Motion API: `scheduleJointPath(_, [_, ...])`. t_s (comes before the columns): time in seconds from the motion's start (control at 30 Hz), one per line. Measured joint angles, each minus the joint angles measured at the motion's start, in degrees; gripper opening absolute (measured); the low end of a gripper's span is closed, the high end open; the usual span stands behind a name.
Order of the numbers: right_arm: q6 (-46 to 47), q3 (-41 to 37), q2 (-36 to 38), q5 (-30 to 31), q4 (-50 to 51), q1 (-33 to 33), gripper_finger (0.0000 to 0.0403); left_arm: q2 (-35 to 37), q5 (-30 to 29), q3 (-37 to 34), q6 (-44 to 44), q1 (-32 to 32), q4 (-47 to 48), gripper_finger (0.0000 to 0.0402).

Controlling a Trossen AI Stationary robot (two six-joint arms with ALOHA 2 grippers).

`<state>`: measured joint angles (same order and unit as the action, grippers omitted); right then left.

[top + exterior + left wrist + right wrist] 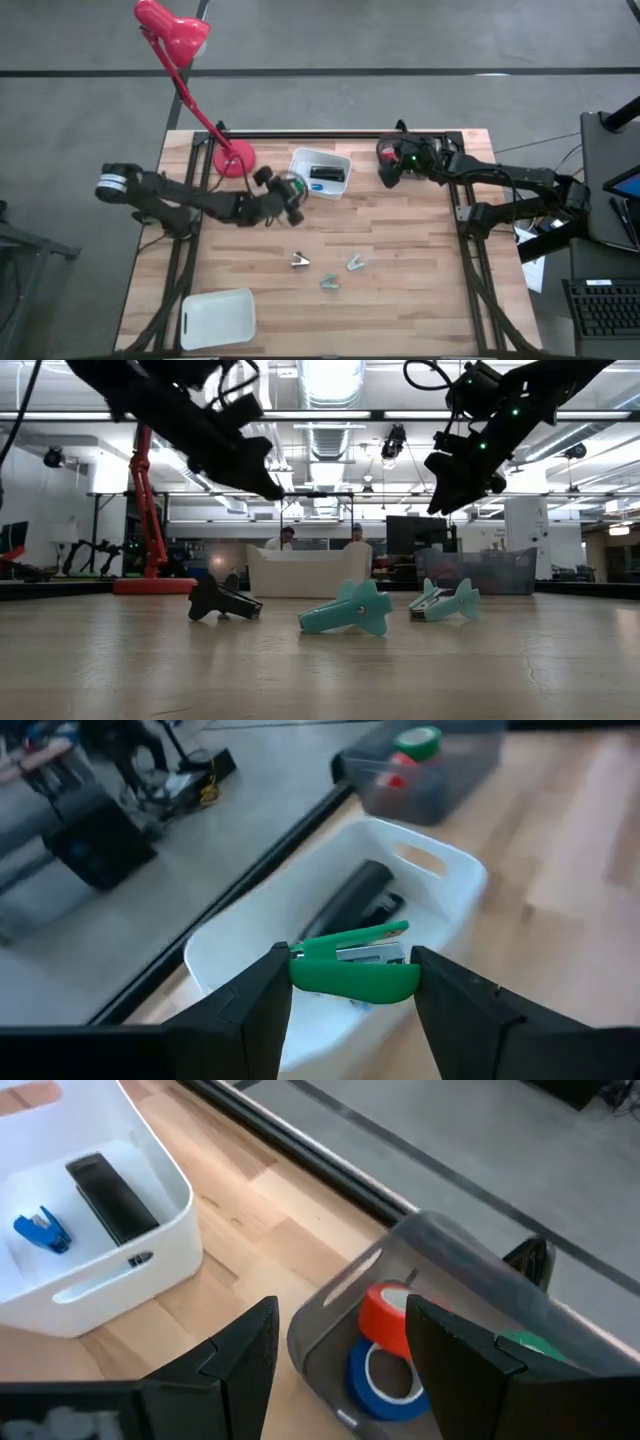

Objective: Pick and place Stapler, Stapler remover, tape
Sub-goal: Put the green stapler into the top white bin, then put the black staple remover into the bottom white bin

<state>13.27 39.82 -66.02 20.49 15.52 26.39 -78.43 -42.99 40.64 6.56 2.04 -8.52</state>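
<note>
My left gripper hovers at the left rim of the white bin, shut on a small green stapler. In that bin lie the slim dark stapler and a tiny blue piece. My right gripper is open above a dark see-through bin, which holds red, blue and green tape rolls. No pink roll shows. Three staple removers, one black and two teal, lie on the table. My left gripper pinches the small green stapler between its two fingers, which press on its two ends, so the stapler spans the gap lengthwise. The fingers come slanting from the table's left. The stapler is lifted clear and roughly level over the white bin.
A red desk lamp stands with its base left of the white bin. A second white bin sits near the table's near left corner. The staple removers lie mid-table, with bare wood around them.
</note>
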Motion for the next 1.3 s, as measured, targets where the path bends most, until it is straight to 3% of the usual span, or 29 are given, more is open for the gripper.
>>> scheduleJointPath(0.23, [0.1,-0.9,0.0,0.0,0.0,0.0,0.0210,0.0,13.6,0.0,4.7,-12.6,-4.2,0.0197])
scheduleJointPath(0.4, [0.2,-0.9,0.0,0.0,-0.1,0.0,0.0210,-0.7,21.7,0.1,8.0,-18.1,-5.4,0.0197])
scheduleJointPath(0.6, [0.3,-0.9,0.0,-0.1,-0.4,0.0,0.0210,-5.2,26.5,0.1,8.1,-19.2,-7.0,0.0197])
scheduleJointPath(0.87, [0.6,-0.9,0.0,-1.1,-0.9,0.0,0.0210,-10.3,28.6,1.4,9.8,-19.2,-8.0,0.0201])
scheduleJointPath(1.17, [0.5,-1.1,0.0,-1.3,-0.9,0.0,0.0210,-11.3,28.7,5.3,10.4,-19.1,-5.5,0.0264])
scheduleJointPath(1.3, [0.4,-1.6,0.0,-1.3,-0.9,0.0,0.0210,-11.3,32.9,6.2,9.6,-19.1,-4.5,0.0282])
